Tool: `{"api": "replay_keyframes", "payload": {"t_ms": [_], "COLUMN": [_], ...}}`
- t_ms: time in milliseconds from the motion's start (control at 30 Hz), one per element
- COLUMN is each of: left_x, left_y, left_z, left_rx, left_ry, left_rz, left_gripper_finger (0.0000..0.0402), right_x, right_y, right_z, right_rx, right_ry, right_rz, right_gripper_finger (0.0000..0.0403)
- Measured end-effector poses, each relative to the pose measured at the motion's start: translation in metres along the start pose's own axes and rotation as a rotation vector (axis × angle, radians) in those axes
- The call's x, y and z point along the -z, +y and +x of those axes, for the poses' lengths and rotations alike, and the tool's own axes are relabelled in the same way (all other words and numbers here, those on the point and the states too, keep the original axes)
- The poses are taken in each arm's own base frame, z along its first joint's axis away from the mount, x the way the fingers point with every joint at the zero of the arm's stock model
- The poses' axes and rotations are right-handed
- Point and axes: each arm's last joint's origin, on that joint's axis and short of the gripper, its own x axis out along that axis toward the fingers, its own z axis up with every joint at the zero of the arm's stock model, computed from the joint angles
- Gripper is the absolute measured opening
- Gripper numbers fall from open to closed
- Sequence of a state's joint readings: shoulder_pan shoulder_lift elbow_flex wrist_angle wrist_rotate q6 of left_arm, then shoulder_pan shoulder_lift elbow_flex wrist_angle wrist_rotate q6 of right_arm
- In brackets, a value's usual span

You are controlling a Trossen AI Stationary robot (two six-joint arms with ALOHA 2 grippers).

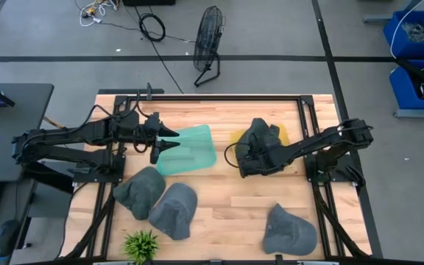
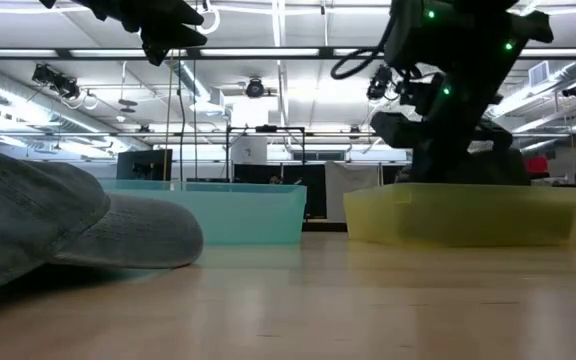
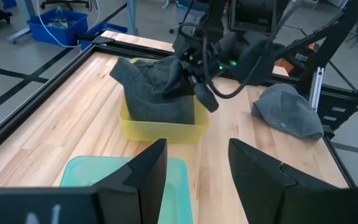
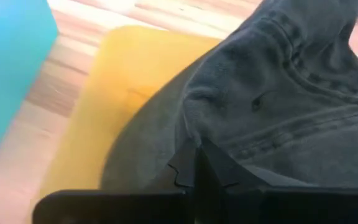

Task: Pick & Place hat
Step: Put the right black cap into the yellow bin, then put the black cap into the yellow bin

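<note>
A grey hat (image 1: 262, 136) sits in the yellow bin (image 1: 283, 133). In the left wrist view the hat (image 3: 157, 87) rises above the bin's wall (image 3: 160, 127). My right gripper (image 1: 243, 163) is at the hat's left side and is shut on its cloth. My left gripper (image 1: 164, 145) hangs open above the left edge of the teal tray (image 1: 190, 151) and touches nothing. Three more grey hats lie on the near part of the table: two at the left (image 1: 140, 190) (image 1: 174, 210) and one at the right (image 1: 289, 230). My right gripper (image 4: 197, 158) pinches a raised fold of the hat's cloth (image 4: 194, 134) between its two shut fingers, on the side of the hat facing the teal tray. It comes slanting down from the table's right side. The hat's lower part (image 3: 166, 109) stays inside the yellow bin (image 4: 104, 124).
The teal tray (image 3: 92, 171) lies just left of the yellow bin. A small green plant (image 1: 140, 245) stands at the near edge. A black frame rail (image 1: 212, 96) runs around the table. Bare wood (image 1: 227, 206) lies between the hats in the middle.
</note>
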State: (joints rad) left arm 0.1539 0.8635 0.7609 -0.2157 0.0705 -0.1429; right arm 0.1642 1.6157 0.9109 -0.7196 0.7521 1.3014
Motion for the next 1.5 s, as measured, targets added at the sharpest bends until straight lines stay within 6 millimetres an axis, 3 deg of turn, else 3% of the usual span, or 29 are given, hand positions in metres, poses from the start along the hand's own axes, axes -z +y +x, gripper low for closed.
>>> {"api": "replay_keyframes", "payload": {"t_ms": [167, 333, 733, 867, 1033, 1133, 1300, 1500], "left_x": [0.0, 0.0, 0.001, -0.004, -0.002, 0.008, 0.04, 0.082], "left_y": [0.0, 0.0, -0.004, -0.02, -0.041, -0.049, -0.058, -0.075], "left_z": [0.0, 0.0, -0.001, -0.01, -0.024, -0.033, -0.044, -0.042], "left_rx": [0.0, 0.0, 0.035, 0.107, 0.143, 0.084, -0.181, -0.393], "left_ry": [0.0, 0.001, 0.012, 0.106, 0.356, 0.524, 0.801, 0.96], "left_rz": [0.0, 0.0, -0.063, 0.036, 0.129, -0.023, -0.481, -0.811], "left_gripper_finger": [0.0177, 0.0177, 0.0177, 0.0177, 0.0177, 0.0177, 0.0177, 0.0177], "right_x": [0.001, -0.008, -0.07, -0.087, -0.094, -0.094, -0.093, -0.091], "right_y": [-0.005, -0.004, -0.003, -0.005, 0.0, 0.003, 0.005, 0.005], "right_z": [0.003, -0.008, -0.076, -0.093, -0.099, -0.099, -0.096, -0.094], "right_rx": [0.025, -0.023, -0.279, -0.352, -0.417, -0.426, -0.414, -0.394], "right_ry": [0.025, 0.062, 0.035, -0.046, -0.115, -0.126, -0.125, -0.127], "right_rz": [-0.046, -0.175, -0.347, -0.358, -0.376, -0.384, -0.393, -0.405], "right_gripper_finger": [0.0017, 0.0053, 0.0124, 0.0132, 0.0131, 0.013, 0.013, 0.013]}}
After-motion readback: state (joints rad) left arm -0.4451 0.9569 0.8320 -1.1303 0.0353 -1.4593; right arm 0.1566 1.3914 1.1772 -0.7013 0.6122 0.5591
